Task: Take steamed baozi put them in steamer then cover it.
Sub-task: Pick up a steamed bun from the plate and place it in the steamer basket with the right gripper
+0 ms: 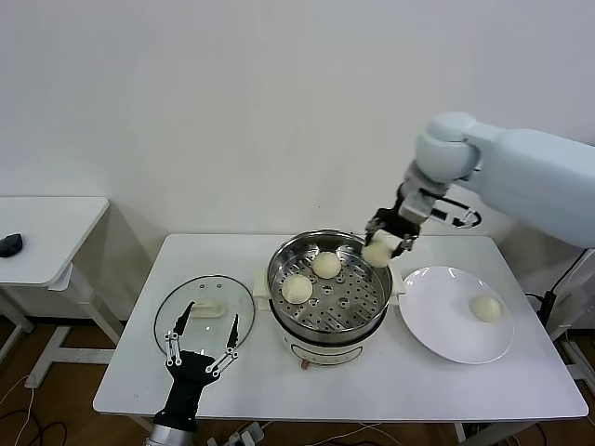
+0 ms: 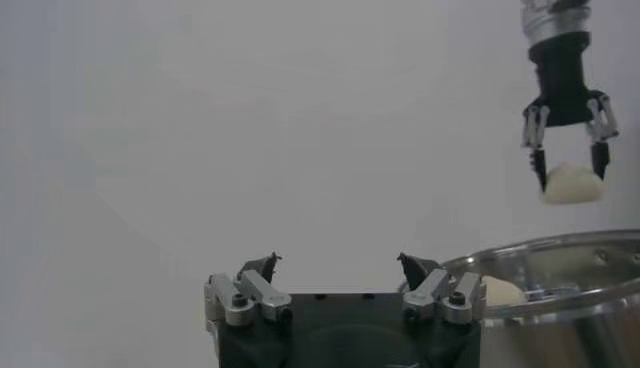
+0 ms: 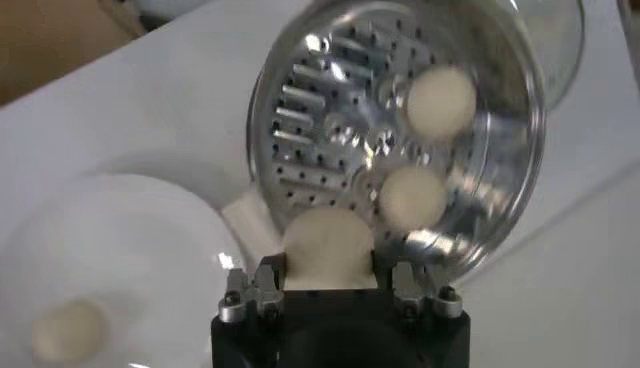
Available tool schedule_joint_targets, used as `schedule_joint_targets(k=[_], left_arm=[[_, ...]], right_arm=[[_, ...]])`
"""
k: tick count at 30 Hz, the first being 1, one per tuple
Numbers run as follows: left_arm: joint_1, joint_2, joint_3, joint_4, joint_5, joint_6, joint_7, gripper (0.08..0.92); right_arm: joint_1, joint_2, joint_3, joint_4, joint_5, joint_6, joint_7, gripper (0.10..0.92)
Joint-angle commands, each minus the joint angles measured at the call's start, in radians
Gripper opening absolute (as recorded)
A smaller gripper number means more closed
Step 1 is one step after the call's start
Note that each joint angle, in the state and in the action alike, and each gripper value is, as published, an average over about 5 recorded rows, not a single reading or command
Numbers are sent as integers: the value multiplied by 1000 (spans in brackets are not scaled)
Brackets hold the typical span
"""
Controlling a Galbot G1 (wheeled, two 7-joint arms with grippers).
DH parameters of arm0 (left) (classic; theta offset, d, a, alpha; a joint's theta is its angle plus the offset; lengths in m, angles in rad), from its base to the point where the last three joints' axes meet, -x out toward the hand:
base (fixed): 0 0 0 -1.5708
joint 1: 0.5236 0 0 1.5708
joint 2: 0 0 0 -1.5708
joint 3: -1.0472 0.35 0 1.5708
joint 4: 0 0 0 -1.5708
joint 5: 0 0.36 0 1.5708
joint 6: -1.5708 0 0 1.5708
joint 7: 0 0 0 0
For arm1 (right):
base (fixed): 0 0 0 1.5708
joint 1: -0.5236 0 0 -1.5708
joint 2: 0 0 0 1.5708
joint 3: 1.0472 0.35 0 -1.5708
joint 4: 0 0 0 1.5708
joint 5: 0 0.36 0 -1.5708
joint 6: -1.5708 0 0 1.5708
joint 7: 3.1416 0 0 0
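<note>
The steamer stands mid-table with two baozi on its perforated tray. My right gripper is shut on a third baozi and holds it above the steamer's right rim; the right wrist view shows this baozi between the fingers over the rim. A fourth baozi lies on the white plate. The glass cover lies flat on the table left of the steamer. My left gripper is open and empty, hovering over the cover's near edge.
A small side table with a dark object stands at far left. The table's front edge lies just below my left gripper. Cables lie on the floor below.
</note>
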Motion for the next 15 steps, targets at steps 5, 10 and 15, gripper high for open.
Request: schedule_joint_targets(k=[5,10,15], left_arm=[[-1,-2,-5,3,-1,1,-3,823],[-2,-2,-10,5,0,2,-5,823],[-3,-2,-14,8,-2,0,-5,823]], right_arm=[[-69,111,-9,137,-160,153,32,612],[-106,135,-20,126,-190,179,30,625],[-136,144,-34,116,-199,185,25,634]])
